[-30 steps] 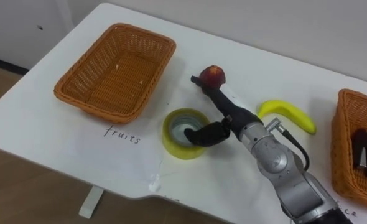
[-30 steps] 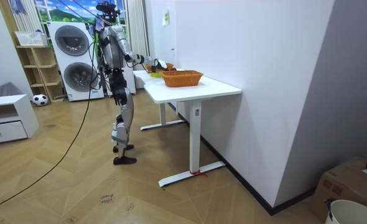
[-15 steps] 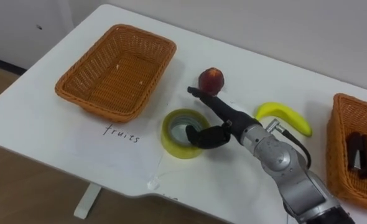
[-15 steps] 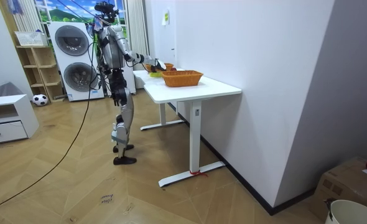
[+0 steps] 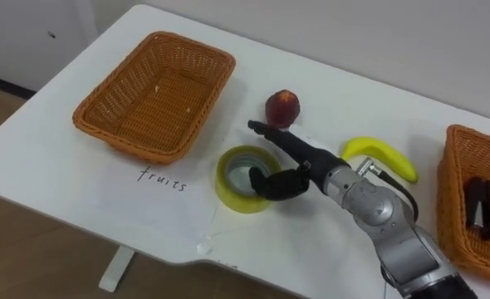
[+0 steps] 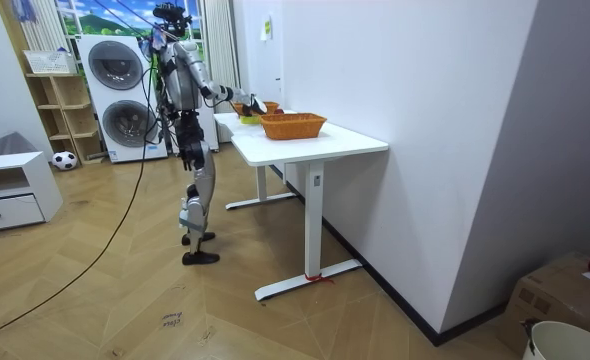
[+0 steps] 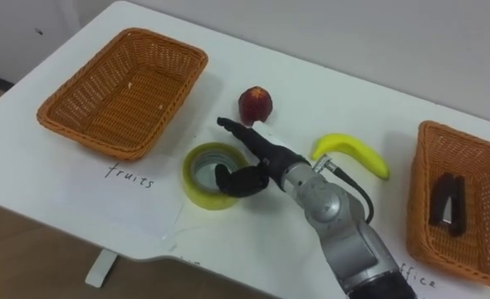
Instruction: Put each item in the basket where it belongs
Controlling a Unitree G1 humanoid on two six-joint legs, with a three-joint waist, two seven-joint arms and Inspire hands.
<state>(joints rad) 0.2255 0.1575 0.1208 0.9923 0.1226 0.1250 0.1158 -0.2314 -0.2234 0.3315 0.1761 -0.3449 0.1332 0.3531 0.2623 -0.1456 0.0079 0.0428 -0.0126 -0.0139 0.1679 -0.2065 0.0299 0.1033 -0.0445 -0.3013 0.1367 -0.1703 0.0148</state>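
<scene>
The white table carries everything, and the sorting has barely begun. The left basket, the largest thing on it, is empty. The right basket, at the table's right end, holds one dark office thing, so it is likely the supplies basket and the left one is for fruit. The right hand is over the tape, with its fingers stretched past the roll's far rim and its thumb bent down into the hole. It is wide rather than closed, with no firm hold that I can see. The tape lies flat mid-table, near the front edge and just beside the left basket. The banana lies between the hand and the right basket, and the apple sits just beyond the fingertips. All three still need sorting. The tape's way right crosses the banana, so it probably needs lifting clear, while behind the fruit the table is bare.
</scene>
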